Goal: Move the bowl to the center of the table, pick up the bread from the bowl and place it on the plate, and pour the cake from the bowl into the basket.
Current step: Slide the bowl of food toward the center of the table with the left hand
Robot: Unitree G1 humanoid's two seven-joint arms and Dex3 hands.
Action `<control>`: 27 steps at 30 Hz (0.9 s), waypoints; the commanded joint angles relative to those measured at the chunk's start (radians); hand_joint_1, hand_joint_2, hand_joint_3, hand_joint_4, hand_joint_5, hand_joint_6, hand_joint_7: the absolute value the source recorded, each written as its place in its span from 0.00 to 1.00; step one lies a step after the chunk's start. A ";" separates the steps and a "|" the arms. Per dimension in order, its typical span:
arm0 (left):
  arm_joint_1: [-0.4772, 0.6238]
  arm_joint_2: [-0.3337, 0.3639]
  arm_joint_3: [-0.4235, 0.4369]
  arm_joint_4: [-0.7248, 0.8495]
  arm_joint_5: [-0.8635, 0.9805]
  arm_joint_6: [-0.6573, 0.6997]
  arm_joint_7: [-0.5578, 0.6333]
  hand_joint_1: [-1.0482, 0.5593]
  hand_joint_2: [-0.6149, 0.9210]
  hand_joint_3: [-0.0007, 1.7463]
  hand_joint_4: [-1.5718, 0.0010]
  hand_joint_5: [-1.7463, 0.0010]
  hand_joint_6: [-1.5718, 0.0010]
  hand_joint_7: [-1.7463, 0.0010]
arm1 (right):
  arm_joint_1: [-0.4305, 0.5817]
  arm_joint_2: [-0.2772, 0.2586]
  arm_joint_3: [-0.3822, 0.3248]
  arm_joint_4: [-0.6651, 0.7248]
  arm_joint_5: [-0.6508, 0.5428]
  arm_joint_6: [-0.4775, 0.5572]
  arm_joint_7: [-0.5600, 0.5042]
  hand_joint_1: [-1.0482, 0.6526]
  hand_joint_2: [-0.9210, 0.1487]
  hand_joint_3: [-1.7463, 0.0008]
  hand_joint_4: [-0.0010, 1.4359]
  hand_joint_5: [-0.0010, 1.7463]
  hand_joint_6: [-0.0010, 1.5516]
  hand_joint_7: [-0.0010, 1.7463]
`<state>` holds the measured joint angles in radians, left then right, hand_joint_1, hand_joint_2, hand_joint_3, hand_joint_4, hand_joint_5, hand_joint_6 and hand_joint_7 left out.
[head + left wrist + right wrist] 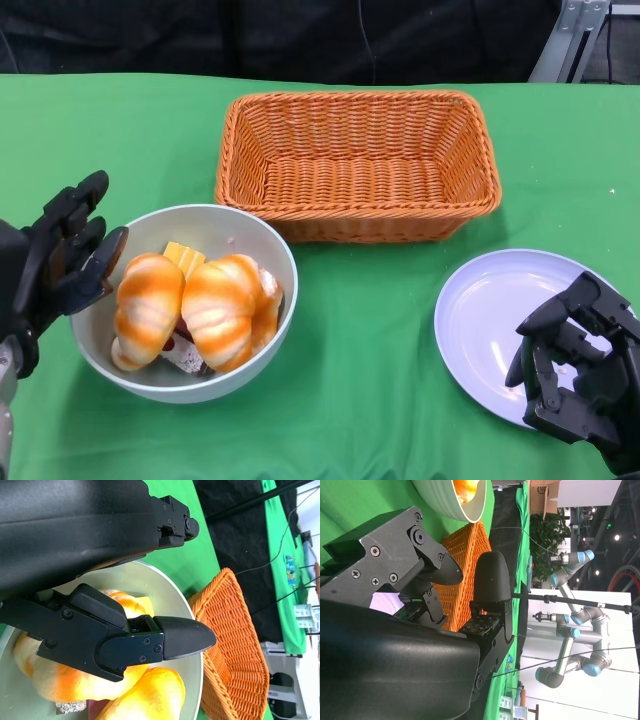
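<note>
Left hand [60, 255], fingers spread, poised at rim of white bowl [240, 228] at lower left of frame; right hand [580, 375] loosely curled, empty, over plate [480, 320] at lower right. Basket [357, 165] upper centre. Bread rolls [215, 305] heaped in bowl, cake barely visible beneath. Best gripped firmly at rim, slid level toward centre. Green cloth [360, 400]; dark backdrop beyond.

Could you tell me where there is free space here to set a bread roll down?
The basket is empty, and the plate is bare left of the right hand. Green cloth between bowl and plate is free. The bowl is crowded, left hand at its rim.
</note>
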<state>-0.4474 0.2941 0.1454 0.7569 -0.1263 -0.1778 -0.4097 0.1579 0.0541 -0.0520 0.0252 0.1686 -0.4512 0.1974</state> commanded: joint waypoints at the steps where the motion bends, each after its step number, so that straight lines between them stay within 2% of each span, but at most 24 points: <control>1: 0.039 -0.003 -0.027 -0.033 0.022 0.055 0.006 0.12 1.00 0.38 1.00 1.00 1.00 1.00 | 0.003 -0.011 -0.003 -0.012 0.014 0.004 0.002 0.63 0.34 0.29 0.54 0.99 0.42 0.87; 11: 0.102 -0.025 -0.067 -0.209 0.036 0.200 0.056 0.14 1.00 0.39 1.00 1.00 1.00 1.00 | 0.008 -0.008 0.000 -0.023 -0.002 0.012 -0.012 0.61 0.35 0.29 0.53 0.99 0.42 0.87; 27: 0.226 -0.101 -0.117 -0.515 0.028 0.410 0.099 0.15 1.00 0.38 1.00 1.00 1.00 1.00 | 0.013 -0.012 0.008 -0.030 -0.008 0.006 -0.014 0.62 0.36 0.28 0.53 0.99 0.41 0.88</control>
<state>-0.2452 0.1967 0.0347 0.2796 -0.0921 0.2063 -0.3133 0.1629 0.0539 -0.0376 0.0091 0.1647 -0.4373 0.1890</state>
